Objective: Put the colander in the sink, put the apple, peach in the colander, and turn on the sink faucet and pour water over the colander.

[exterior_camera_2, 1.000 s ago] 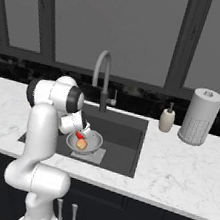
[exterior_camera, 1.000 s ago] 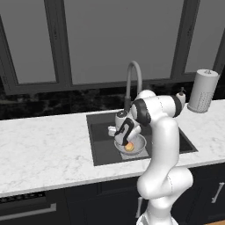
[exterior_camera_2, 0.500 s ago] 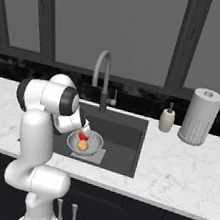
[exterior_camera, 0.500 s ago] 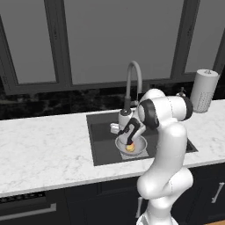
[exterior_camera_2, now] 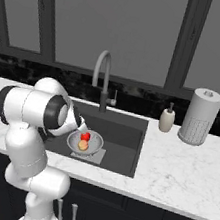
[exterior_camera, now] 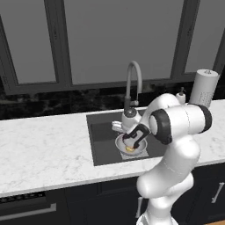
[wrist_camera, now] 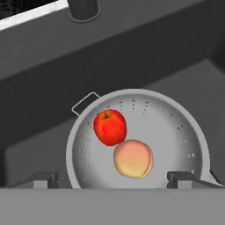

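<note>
Colander (wrist_camera: 140, 140) resting in the sink (exterior_camera_2: 123, 134) below the faucet (exterior_camera_2: 103, 78), holding the apple (wrist_camera: 110, 127) and peach (wrist_camera: 133, 158) side by side and touching; gripper (wrist_camera: 112, 178) poised above, fingers spread wide, empty.

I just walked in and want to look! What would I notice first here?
The big white robot arm bending over the sink, its open gripper just above a shiny colander. Inside the colander, a bright red apple touches a pale peach. The tall faucet curves up behind.
</note>
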Tool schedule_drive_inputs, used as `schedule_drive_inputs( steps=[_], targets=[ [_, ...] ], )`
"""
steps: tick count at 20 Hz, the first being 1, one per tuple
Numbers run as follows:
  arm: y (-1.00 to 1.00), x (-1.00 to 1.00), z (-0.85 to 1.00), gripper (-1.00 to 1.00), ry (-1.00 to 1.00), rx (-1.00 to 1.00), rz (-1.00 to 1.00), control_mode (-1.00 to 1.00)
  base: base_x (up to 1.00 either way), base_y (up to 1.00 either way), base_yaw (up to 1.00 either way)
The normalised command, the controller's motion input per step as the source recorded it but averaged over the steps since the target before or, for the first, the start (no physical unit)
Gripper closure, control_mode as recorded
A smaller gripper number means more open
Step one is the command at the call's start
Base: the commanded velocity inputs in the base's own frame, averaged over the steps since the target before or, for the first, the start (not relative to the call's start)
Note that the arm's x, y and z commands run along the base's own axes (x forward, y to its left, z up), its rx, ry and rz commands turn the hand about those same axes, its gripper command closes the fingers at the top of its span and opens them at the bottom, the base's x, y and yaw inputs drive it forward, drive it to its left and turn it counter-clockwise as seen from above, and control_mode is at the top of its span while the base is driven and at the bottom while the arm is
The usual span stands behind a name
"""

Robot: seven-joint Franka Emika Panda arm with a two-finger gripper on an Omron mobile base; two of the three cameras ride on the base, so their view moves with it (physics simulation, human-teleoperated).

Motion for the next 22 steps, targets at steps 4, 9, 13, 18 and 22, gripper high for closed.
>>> schedule_drive_inputs(
  steps=[4,9,13,18,22],
  targets=[
    [0.11,-0.39,0.55,-1.0,-0.11,0.0,0.07,-1.0,0.0,0.0,0.0],
    [0.06,-0.35,0.54,-1.0,-0.08,0.0,0.1,-1.0,0.0,0.0,0.0],
    [0.02,-0.28,0.54,-1.0,-0.09,0.0,0.1,-1.0,0.0,0.0,0.0],
    [0.0,-0.26,0.54,-1.0,-0.13,0.0,0.08,-1.0,0.0,0.0,0.0],
    [0.0,-0.17,0.52,-1.0,-0.14,0.0,0.09,-1.0,0.0,0.0,0.0]
  ],
)
